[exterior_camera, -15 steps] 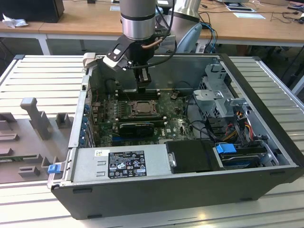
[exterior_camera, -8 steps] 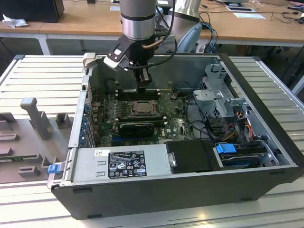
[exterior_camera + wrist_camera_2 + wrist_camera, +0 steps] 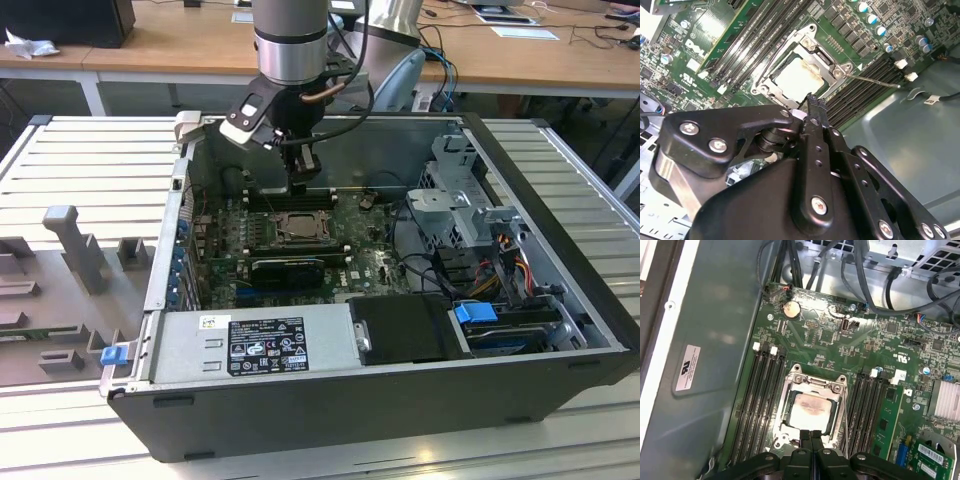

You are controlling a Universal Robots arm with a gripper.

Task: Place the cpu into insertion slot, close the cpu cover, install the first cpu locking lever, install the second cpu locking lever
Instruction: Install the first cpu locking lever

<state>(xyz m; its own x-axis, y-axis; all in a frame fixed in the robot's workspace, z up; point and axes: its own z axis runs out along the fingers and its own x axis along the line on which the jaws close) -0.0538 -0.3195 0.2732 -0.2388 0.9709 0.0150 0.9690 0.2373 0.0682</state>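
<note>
While the small pale beige square cpu (image 3: pixel 810 410) sits in the black-rimmed insertion slot (image 3: pixel 788 415) under the thin silver metal cpu cover (image 3: pixel 816 382), the steel wire lever (image 3: pixel 875 81) looks stiff, springy, slick; take it near its free end. Black gripper (image 3: pixel 810 437) at slot edge, jaws pressed together, holding nothing.

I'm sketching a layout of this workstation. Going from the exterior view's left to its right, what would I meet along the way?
Grey fixture post → insertion slot on the green motherboard → silver drive cage.
</note>
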